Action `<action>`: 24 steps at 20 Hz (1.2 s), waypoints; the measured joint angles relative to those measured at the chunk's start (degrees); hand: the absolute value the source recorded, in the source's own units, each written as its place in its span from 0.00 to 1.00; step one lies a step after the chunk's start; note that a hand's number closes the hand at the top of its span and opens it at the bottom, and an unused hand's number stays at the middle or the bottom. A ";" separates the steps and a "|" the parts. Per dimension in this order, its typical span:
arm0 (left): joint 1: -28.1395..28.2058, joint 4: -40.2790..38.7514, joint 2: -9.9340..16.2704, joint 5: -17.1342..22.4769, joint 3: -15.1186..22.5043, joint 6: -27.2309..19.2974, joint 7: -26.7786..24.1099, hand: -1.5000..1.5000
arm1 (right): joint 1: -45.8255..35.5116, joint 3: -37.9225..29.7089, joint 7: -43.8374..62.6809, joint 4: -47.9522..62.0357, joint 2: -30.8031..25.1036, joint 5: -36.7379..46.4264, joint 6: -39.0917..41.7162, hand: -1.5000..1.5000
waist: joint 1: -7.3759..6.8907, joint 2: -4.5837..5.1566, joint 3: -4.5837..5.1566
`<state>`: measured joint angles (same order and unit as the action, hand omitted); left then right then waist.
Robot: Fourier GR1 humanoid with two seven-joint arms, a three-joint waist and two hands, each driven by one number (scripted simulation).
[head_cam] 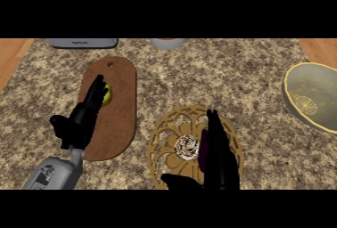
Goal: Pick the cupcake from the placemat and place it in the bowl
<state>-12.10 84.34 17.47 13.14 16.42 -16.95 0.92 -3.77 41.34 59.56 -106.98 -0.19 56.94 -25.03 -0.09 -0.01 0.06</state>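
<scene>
Now right robot hand (217,151) open, beside cupcake (187,147).

No wording, number or brand can be read anywhere. The grey appliance (83,42) at the counter's far edge carries a small dark mark on its front, too small and blurred to make out. The left forearm's grey casing (51,174) shows a dark panel, also illegible. The cupcake (187,147) on the placemat (164,133) and the bowl (316,100) bear only ornamental patterns, no letters.
</scene>
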 measured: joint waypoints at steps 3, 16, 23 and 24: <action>0.96 0.27 -0.60 -0.61 -0.41 0.60 -0.25 0.50 | -0.81 -0.86 -0.11 2.34 -0.01 -2.55 0.39 0.00 | -0.05 0.02 -0.03; 2.32 1.91 -3.14 -3.97 -4.63 4.21 1.50 0.50 | 3.34 1.85 -4.92 0.48 -0.31 -6.79 -4.05 0.00 | 0.11 -0.02 -0.06; 3.84 3.07 -5.38 -6.56 -4.84 4.36 1.83 0.50 | 3.44 1.91 -9.15 4.07 0.04 -11.10 -9.66 0.00 | 0.05 0.00 -0.07; 3.32 2.12 -5.51 -6.60 -5.43 4.83 1.38 0.50 | 4.10 1.63 -10.16 4.33 -0.01 -12.25 -10.15 0.00 | 0.09 0.01 -0.07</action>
<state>-8.78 86.46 11.97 6.53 10.99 -12.12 2.30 0.34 42.96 49.40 -102.65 -0.21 44.69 -35.18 0.00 -0.01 -0.01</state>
